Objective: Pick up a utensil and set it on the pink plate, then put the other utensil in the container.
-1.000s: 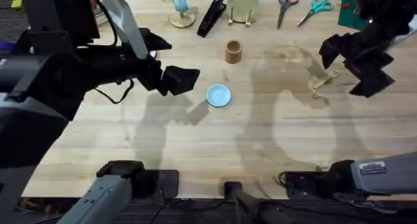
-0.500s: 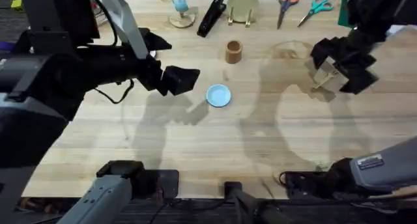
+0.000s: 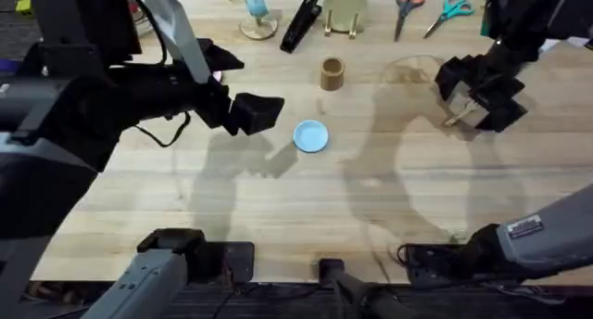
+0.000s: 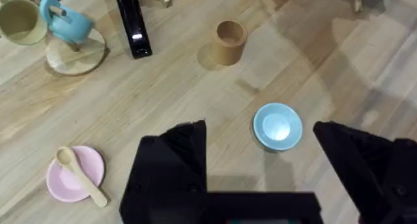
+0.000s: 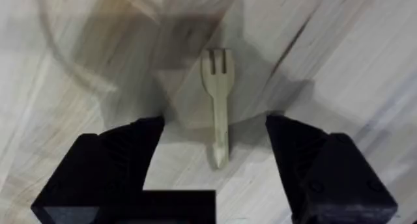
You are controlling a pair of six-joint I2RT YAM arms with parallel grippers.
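The pale wooden spoon (image 4: pixel 81 175) lies across the pink plate (image 4: pixel 73 174). The wooden fork (image 5: pixel 217 103) lies flat at far right; the tan cup (image 3: pixel 332 73) stands upright mid-far.

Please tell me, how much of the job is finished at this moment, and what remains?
Done: the wooden spoon already lies on the pink plate. In hand: the right claw is open, its fingers on either side of the wooden fork, which lies flat on the table, not yet gripped. Left: gripping the fork and putting it into the brown cup. The left claw is open and holds nothing.
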